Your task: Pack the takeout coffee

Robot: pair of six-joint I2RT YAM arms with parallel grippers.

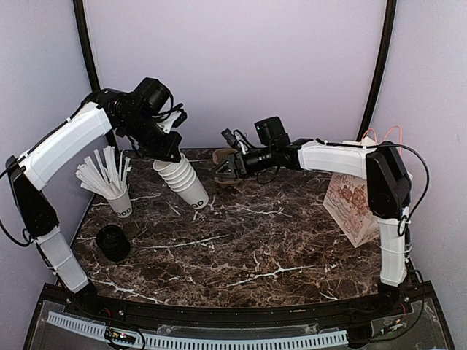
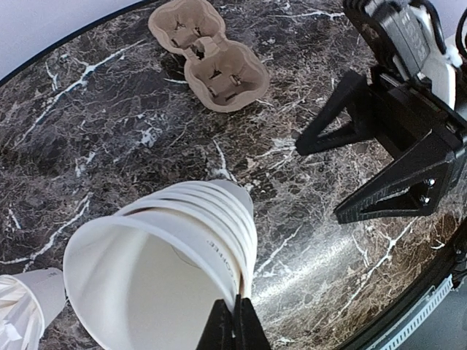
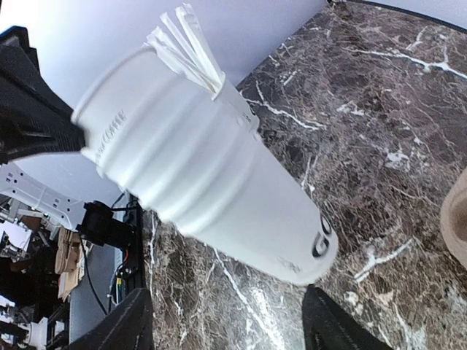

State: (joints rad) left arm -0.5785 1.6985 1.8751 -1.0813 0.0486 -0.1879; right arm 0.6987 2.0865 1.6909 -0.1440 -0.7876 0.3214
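**Fig.** Left gripper (image 2: 233,324) clamped on the rim of the tilted cup stack (image 2: 219,219). Right gripper (image 3: 230,321), jaws apart, faces the stack's base, near but not touching. The lettered outermost cup (image 3: 310,244), probably the coffee's, is light, thin-walled and easily crushed; grip its lower wall gently. The black lid (image 1: 113,243) lies well apart, near-left on the table (image 1: 277,240).

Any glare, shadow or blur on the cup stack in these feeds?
Top external: even light, sharp; the nested stack of white paper cups reads clearly against the dark marble table. Left wrist: bright glare streak on the marble by the stack, whose inside is shaded. Right wrist: stack bright, its edges slightly soft, lettering legible.
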